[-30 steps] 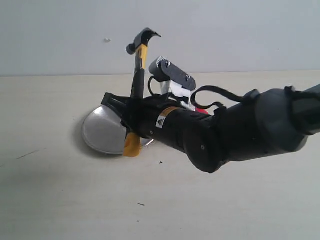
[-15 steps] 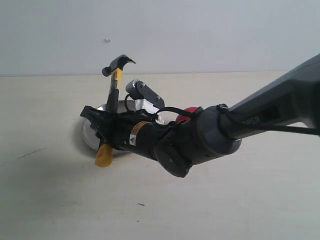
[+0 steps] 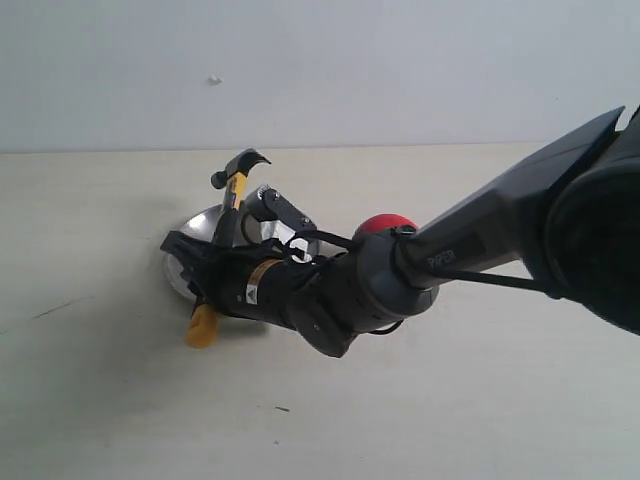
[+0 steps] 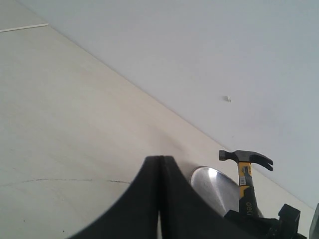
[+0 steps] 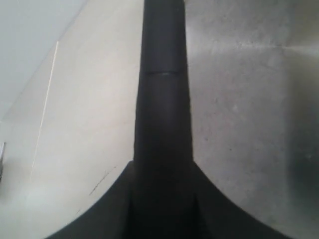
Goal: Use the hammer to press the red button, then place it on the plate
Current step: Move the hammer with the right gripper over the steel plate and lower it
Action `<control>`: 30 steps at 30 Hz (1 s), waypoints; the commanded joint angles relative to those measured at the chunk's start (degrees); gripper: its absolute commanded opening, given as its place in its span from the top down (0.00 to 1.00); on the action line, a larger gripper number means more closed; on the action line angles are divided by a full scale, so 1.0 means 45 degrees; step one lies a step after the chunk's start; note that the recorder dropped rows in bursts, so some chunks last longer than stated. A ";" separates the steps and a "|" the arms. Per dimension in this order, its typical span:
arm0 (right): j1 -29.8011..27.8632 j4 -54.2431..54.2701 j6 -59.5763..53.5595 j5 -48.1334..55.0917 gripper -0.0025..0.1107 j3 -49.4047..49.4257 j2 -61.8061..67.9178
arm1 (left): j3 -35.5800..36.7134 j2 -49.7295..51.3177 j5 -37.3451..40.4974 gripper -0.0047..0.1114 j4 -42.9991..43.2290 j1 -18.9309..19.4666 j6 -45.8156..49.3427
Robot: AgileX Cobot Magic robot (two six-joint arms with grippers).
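Well, my right fingers (image 3: 190,248) clamp the hammer (image 3: 236,185) low on its handle, by the plate (image 3: 200,225); stiff and head-heavy, it may pivot. Left fingers (image 4: 144,199) rest together.

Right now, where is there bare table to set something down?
Bare table fills the exterior view's foreground and the stretch left of the round silver metal plate. Crowded: the right gripper holds the black-and-yellow claw hammer at that plate, glossy red dome button close by.
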 commanded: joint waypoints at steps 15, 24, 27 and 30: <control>-0.0247 -0.0517 -0.0152 0.0911 0.98 -0.0662 0.0067 | 0.0044 -0.0062 -0.0120 0.96 0.0059 -0.0072 0.0120; -0.0247 -0.0517 -0.0342 0.1301 0.98 -0.0662 0.0067 | 0.0044 -0.0062 -0.0120 0.96 0.0059 -0.0072 0.0120; -0.0247 -0.0456 -0.0502 0.1310 0.98 -0.0662 0.0067 | 0.0044 -0.0062 -0.0120 0.96 0.0059 -0.0072 0.0120; -0.0247 -0.0455 -0.0502 0.1357 0.98 -0.0662 0.0067 | 0.0044 -0.0062 -0.0120 0.96 0.0059 -0.0072 0.0120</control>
